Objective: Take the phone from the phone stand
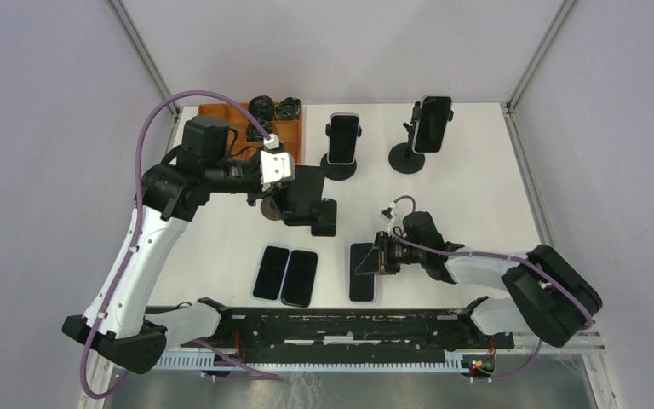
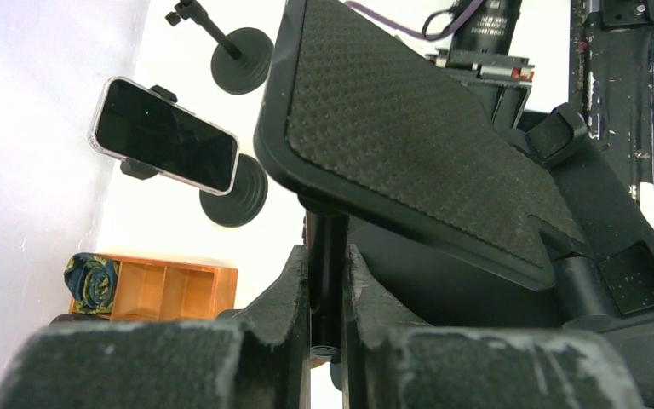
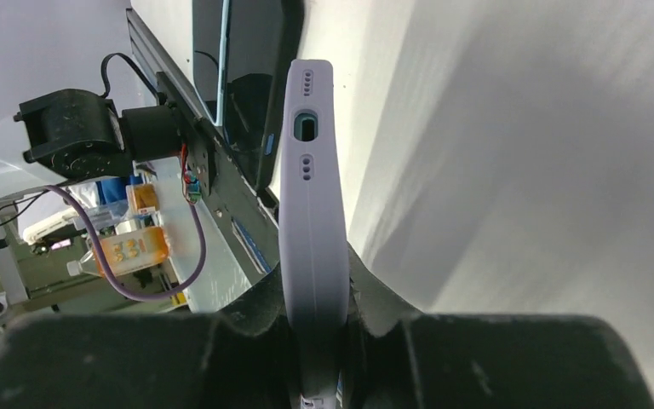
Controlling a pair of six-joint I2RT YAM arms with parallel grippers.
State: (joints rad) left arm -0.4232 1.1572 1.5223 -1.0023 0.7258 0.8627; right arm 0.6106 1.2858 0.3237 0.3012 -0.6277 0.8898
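My left gripper (image 1: 294, 189) is shut on the thin post of an empty black phone stand (image 1: 309, 207) at the table's middle left. In the left wrist view the post (image 2: 327, 247) sits pinched between my fingers (image 2: 285, 285), and the stand's textured cradle plate (image 2: 409, 128) fills the view above. Near the front edge my right gripper (image 1: 381, 256) is shut on a lilac-cased phone (image 1: 362, 273), its screen up and low over the table. Seen edge-on in the right wrist view, the phone (image 3: 311, 196) passes between the jaws of the right gripper (image 3: 313, 294); whether it touches the table is unclear.
Two more phones (image 1: 271, 273) (image 1: 300, 278) lie side by side left of the held one. At the back stand two stands with phones clamped in them (image 1: 342, 141) (image 1: 432, 126). A wooden tray (image 1: 232, 113) with small items occupies the back left corner. A black rail (image 1: 341, 328) runs along the near edge.
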